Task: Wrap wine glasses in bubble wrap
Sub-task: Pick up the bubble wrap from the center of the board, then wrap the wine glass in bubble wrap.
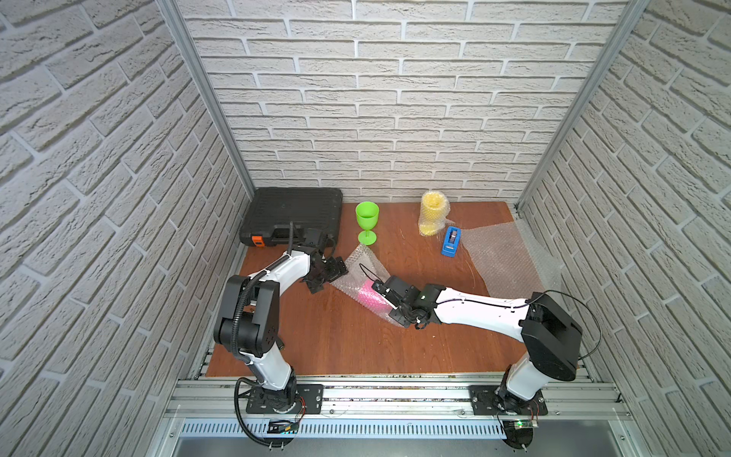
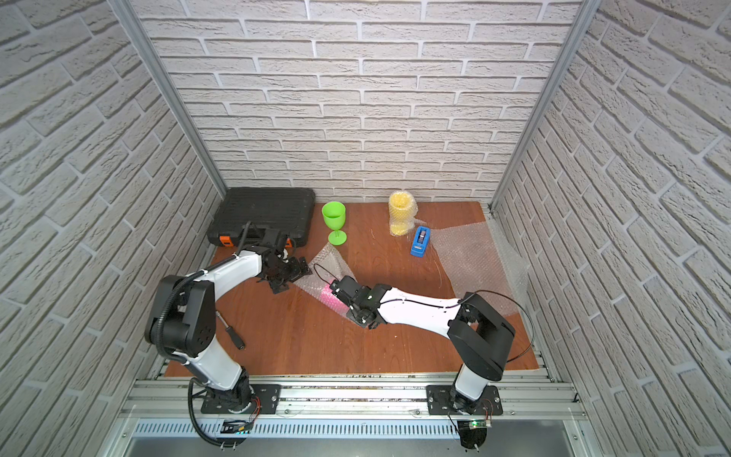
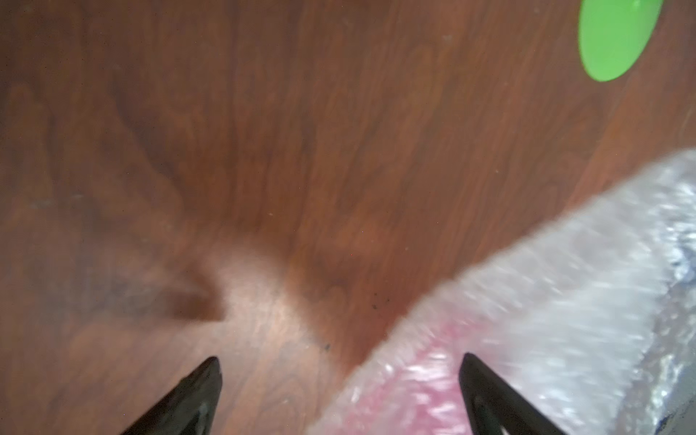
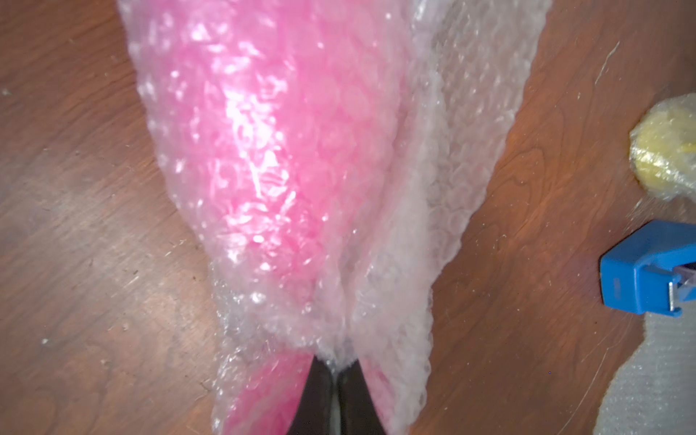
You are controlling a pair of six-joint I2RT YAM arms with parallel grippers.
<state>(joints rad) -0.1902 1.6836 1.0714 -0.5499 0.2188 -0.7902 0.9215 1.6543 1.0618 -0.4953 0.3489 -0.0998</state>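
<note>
White faux-brick walls [image 1: 395, 99], aluminium corner posts [image 1: 209, 99], reddish-brown wooden tabletop [image 1: 336, 336], metal rails [image 1: 395, 395] along front

The tape dispenser [image 1: 451, 242] was blue. Just beside it was the yellow goblet [image 1: 432, 215], further off the lime-green goblet [image 1: 367, 215]. The pink goblet [image 4: 286, 132] showed through whitish dotted bubble wrap [image 1: 358, 263].

Table [image 1: 336, 348] front-ctr free, black case [image 1: 292, 215] blocks back-L corner, green goblet [image 1: 367, 221] beside
</note>
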